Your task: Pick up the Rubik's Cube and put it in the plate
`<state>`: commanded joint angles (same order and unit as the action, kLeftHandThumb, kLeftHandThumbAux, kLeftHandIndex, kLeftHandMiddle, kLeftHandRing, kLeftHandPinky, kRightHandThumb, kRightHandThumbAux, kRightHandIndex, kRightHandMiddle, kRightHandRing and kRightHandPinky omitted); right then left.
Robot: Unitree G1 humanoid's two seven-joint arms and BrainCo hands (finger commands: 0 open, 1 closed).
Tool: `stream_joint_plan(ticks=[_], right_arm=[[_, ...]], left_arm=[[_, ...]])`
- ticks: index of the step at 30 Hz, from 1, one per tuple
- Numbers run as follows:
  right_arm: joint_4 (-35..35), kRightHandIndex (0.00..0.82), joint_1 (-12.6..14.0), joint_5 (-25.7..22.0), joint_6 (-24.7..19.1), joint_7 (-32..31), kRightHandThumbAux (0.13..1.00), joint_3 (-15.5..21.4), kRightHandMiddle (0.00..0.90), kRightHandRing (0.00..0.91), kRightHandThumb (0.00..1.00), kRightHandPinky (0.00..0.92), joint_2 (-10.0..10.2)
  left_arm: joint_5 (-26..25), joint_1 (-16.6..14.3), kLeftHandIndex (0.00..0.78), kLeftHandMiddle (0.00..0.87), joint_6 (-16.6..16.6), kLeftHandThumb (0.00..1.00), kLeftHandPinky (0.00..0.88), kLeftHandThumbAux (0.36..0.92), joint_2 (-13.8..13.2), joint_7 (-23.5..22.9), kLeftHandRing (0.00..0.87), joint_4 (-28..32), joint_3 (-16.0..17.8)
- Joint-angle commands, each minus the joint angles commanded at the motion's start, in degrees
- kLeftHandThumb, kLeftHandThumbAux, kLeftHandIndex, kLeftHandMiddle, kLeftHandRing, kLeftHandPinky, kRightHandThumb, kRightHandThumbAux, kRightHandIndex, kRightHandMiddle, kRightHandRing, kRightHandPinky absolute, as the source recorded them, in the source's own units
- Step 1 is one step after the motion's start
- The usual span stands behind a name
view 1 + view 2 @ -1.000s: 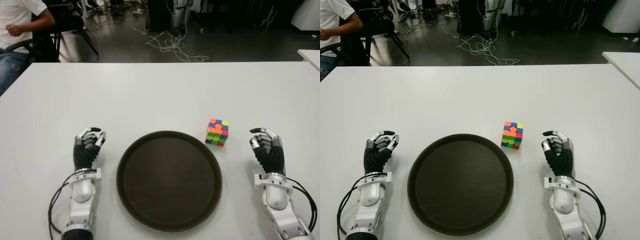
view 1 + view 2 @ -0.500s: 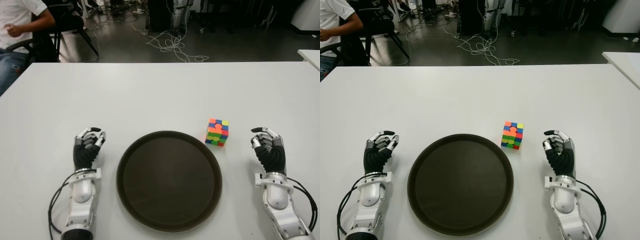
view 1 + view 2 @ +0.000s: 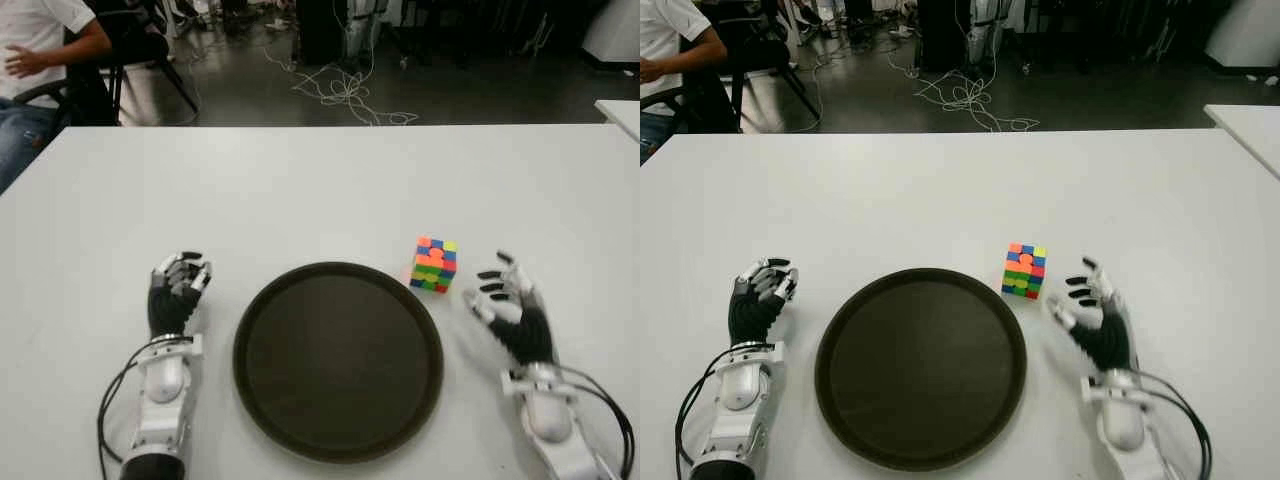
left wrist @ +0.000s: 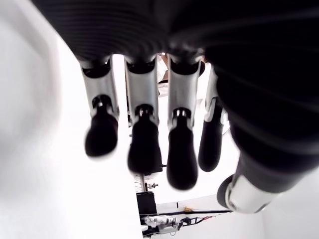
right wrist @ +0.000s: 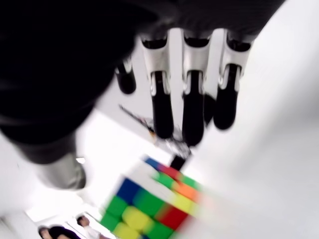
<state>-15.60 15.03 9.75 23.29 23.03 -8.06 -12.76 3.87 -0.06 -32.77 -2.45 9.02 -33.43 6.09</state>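
The Rubik's Cube point(image 3: 434, 265) stands on the white table just past the far right rim of the round dark plate point(image 3: 338, 358). My right hand point(image 3: 508, 300) is to the right of the cube, a short gap away, with its fingers spread and nothing in them. The right wrist view shows the cube point(image 5: 149, 206) close in front of the extended fingers point(image 5: 193, 117). My left hand point(image 3: 176, 285) shows left of the plate with its fingers curled and holding nothing.
The white table point(image 3: 300, 190) runs far back. Beyond its far edge are a dark floor with tangled cables point(image 3: 345, 90) and a seated person point(image 3: 40, 50) at the far left. A second white table corner point(image 3: 622, 110) shows at the right.
My right hand has uncurled its fingers and shifted left toward the cube. The left hand has barely moved. The cube and plate are where they were.
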Motion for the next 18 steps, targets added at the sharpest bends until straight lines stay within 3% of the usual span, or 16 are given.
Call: stream_joint_plan(ticks=[3, 6, 12, 18], right_arm=[[-1.53, 0.0, -0.36, -0.11, 2.38, -0.37, 0.592, 0.34, 0.0, 0.0, 0.069, 0.0, 0.0], [-3.06, 0.0, -0.83, -0.02, 4.31, -0.56, 0.584, 0.73, 0.0, 0.0, 0.062, 0.0, 0.08], [-4.76, 0.0, -1.39, 0.49, 6.17, -0.52, 0.564, 1.28, 0.0, 0.0, 0.045, 0.0, 0.41], [-5.54, 0.0, -1.56, 0.59, 7.24, -0.58, 0.554, 1.63, 0.0, 0.0, 0.05, 0.0, 0.66]], left_arm=[[0.15, -0.51, 0.04, 0.085, -3.67, 0.113, 0.044, 0.747, -0.49, -0.4, 0.08, -1.84, -0.31], [1.27, -1.45, 0.013, 0.027, -7.55, 0.056, 0.014, 0.746, -0.98, 0.88, 0.026, -4.58, -0.38], [2.97, -2.6, 0.001, 0.002, -11.13, 0.031, 0.001, 0.729, -1.51, 3.3, 0.002, -7.9, -0.54], [3.06, -3.35, 0.0, 0.0, -12.68, 0.025, 0.0, 0.741, -1.86, 3.88, 0.0, -9.95, -0.92]])
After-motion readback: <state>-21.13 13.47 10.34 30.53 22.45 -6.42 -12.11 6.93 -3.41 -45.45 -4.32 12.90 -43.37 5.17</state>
